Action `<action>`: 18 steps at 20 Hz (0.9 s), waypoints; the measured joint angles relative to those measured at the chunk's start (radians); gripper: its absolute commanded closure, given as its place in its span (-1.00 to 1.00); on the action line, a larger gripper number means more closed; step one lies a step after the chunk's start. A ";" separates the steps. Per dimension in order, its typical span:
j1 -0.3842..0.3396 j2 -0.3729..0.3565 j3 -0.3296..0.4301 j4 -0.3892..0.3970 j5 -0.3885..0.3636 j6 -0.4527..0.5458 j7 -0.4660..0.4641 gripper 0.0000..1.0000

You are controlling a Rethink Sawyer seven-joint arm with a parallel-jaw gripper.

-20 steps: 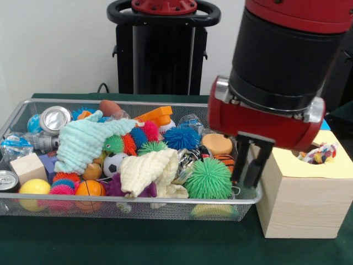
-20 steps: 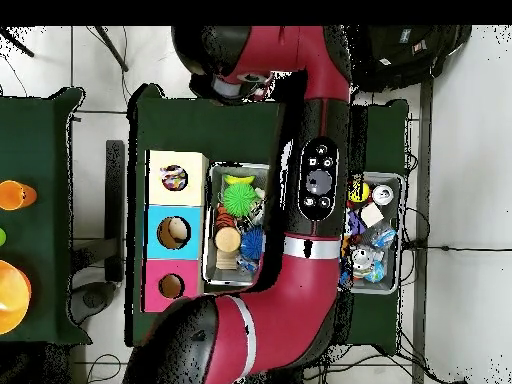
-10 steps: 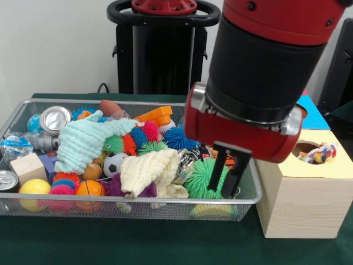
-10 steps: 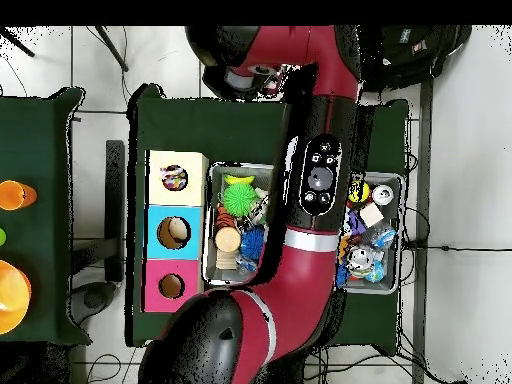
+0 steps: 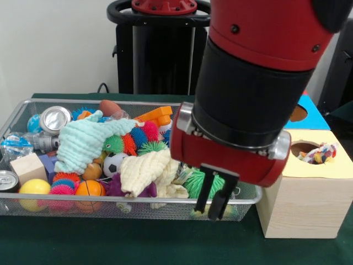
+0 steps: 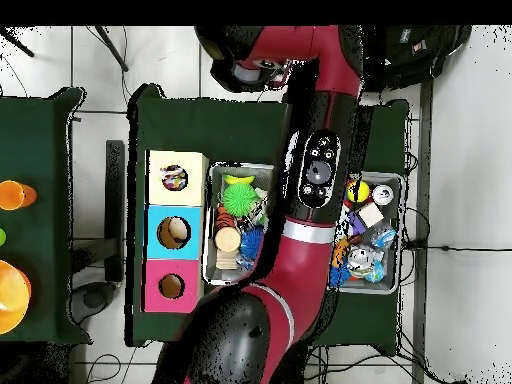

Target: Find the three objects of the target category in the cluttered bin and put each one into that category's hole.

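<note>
Gripper over the near rim of the cluttered bin, holding nothing.

Front view: the gripper [image 5: 216, 205] hung at the wire bin [image 5: 83, 208] front edge, its fingers [image 5: 204, 193] slightly parted and empty, just before the green spiky ball [image 5: 194, 181]. A yellow-topped wooden box [image 5: 309, 205] stood beside the bin, a colourful toy in its hole [image 5: 313, 151].
Overhead view: the arm [image 6: 300, 210] crossed the bin [image 6: 212, 225]; the gripper was hidden. Three holed boxes [image 6: 175, 232] lay alongside.
</note>
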 measured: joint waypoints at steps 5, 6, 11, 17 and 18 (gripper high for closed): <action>-0.016 0.000 0.114 0.000 -0.109 0.005 -0.003 1.00; -0.017 0.000 0.125 0.000 -0.119 0.005 -0.003 1.00; -0.031 0.000 0.209 0.002 -0.190 0.006 -0.003 1.00; -0.049 0.000 0.278 0.003 -0.246 0.006 -0.003 1.00; -0.052 0.000 0.288 0.003 -0.255 0.007 -0.003 1.00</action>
